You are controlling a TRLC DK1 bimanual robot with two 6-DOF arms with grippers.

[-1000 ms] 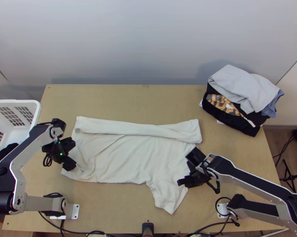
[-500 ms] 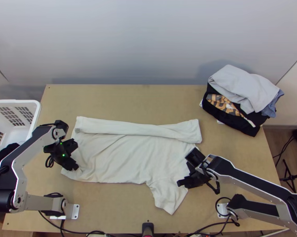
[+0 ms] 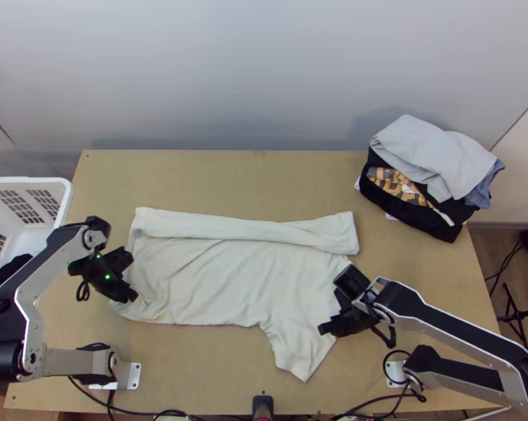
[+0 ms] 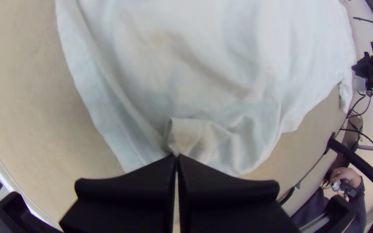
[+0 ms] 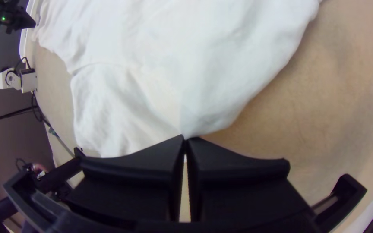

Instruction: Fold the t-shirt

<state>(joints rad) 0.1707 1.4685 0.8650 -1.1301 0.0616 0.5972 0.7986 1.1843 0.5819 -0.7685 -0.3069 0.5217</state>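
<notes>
A cream t-shirt (image 3: 228,281) lies across the table, its far side folded over in a long strip, one sleeve pointing towards the near edge. At its left end, near the lower left corner, is my left gripper (image 3: 133,297); in the left wrist view this gripper (image 4: 176,156) is shut on a bunched bit of the t-shirt (image 4: 212,64). My right gripper (image 3: 322,329) is by the sleeve at the right end. The right wrist view has the gripper (image 5: 185,138) shut on the edge of the t-shirt (image 5: 160,56) beside the sleeve.
A pile of folded clothes (image 3: 432,158) lies at the table's far right corner. A white basket (image 3: 65,193) stands against the left side. Cables (image 3: 186,414) run along the near edge. A person's hand (image 4: 346,176) holds something beyond the table.
The left gripper has shifted slightly back and forth at the t-shirt's corner. The right gripper has moved slightly to the right. The t-shirt lies almost unchanged.
</notes>
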